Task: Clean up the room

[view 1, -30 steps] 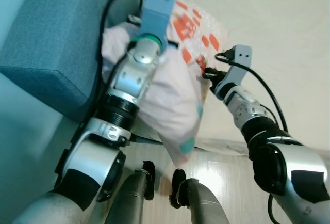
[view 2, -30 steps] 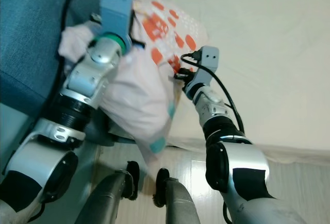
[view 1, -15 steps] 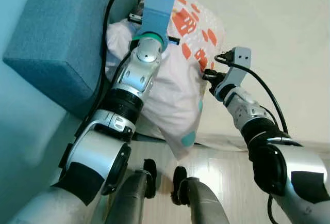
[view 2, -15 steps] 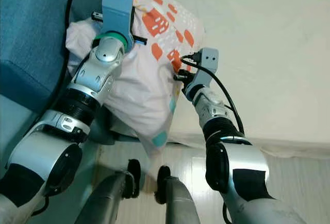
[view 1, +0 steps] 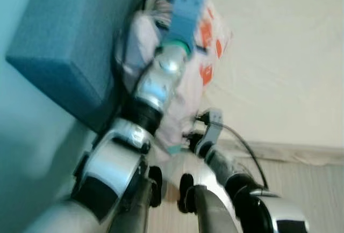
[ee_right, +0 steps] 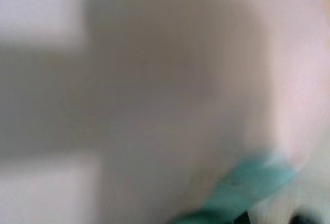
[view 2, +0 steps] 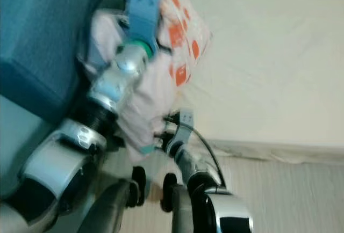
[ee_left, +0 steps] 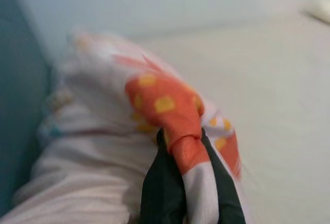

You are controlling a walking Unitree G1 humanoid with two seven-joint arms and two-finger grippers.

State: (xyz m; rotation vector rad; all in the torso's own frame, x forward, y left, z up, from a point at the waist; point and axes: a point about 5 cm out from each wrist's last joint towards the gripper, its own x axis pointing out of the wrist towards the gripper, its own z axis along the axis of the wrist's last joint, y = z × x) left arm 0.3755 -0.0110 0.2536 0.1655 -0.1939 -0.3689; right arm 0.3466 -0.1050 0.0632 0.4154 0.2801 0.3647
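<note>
A pale pink pillow (view 1: 208, 56) with orange and teal patches lies against the blue headboard at the end of the bed. My left gripper (ee_left: 188, 146) is shut on a fold of its orange fabric, the black fingers (ee_left: 160, 182) pinching it from both sides. In the eye views the left arm's blue wrist mount (view 1: 185, 5) covers that grip. My right gripper (view 1: 191, 139) is low, beside the pillow's bottom corner at the mattress edge, and is blurred. The right wrist view is a blur of pale fabric with a teal patch (ee_right: 242, 182).
The cream mattress (view 1: 279, 72) spreads to the right. A blue upholstered headboard (view 1: 64, 45) stands at the left. Pale wood floor (view 1: 306, 190) runs below the bed's edge, and my own legs (view 1: 161, 201) are close under the pillow.
My right gripper has dropped from the pillow's orange side to its lower corner near the bed edge. The left arm has shifted the pillow's held part a little to the right, away from the headboard. The picture is blurred.
</note>
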